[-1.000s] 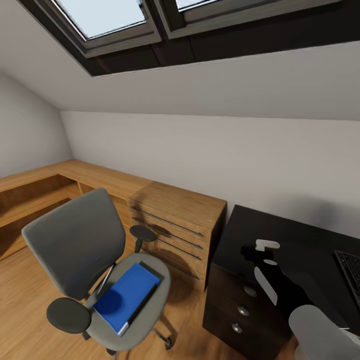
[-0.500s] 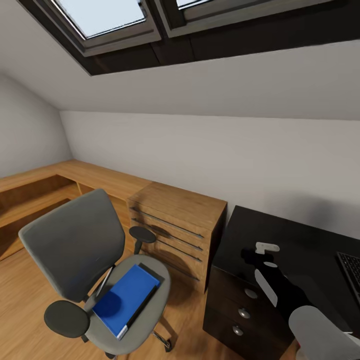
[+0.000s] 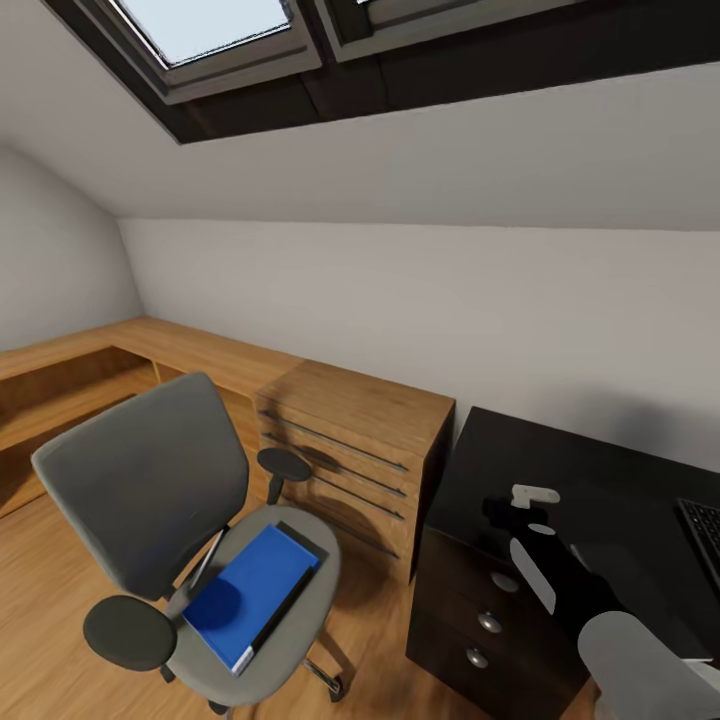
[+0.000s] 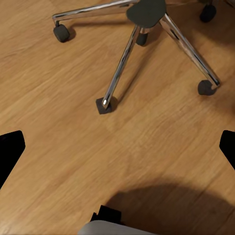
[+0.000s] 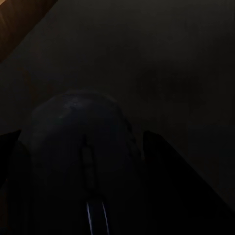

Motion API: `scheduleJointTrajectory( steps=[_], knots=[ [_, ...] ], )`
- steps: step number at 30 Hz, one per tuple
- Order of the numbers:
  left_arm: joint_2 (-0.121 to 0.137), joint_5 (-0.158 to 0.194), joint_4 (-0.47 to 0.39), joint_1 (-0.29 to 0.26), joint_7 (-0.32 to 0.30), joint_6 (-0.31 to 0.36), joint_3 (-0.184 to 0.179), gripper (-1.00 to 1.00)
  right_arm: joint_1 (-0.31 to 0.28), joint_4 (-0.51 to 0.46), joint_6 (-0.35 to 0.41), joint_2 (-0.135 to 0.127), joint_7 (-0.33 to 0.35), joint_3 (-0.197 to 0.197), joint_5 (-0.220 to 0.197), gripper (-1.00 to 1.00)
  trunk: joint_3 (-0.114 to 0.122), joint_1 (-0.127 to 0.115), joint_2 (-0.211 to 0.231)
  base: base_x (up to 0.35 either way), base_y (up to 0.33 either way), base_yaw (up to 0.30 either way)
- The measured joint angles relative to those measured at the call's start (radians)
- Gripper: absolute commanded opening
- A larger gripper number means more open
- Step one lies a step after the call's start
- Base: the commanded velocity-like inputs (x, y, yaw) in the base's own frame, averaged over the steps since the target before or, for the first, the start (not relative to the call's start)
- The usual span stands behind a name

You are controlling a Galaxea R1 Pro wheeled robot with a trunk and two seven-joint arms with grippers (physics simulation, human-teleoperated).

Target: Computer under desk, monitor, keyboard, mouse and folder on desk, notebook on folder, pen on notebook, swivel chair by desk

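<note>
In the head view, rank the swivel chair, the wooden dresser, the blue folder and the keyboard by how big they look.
1. swivel chair, though it sits nearest the camera
2. wooden dresser
3. blue folder
4. keyboard, cut off by the picture's edge, so its rank is unsure

Head camera overlooks swivel chair [image 3: 190, 530] and desk [image 3: 560, 480]; wrists look closely down.

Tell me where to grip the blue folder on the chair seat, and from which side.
Grip the folder by its near white-edged corner, which reaches toward the seat's front rim. Come from above and the front of the swivel chair: the folder lies flat, the backrest blocks the far side and armrests flank it. Probably easiest for the left claw, now above the floor by the chair base.
</note>
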Motion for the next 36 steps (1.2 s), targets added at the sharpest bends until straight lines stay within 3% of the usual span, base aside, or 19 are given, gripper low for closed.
scheduleJointTrajectory(
  steps=[36],
  knots=[
    [0.000,0.000,0.000,0.000,0.000,0.000,0.000,1.00,0.000,-0.002,0.000,0.000,-0.001,-0.001,0.001,-1.00,-0.107,0.131,-0.238,0.000,0.000,0.000]
  ],
)
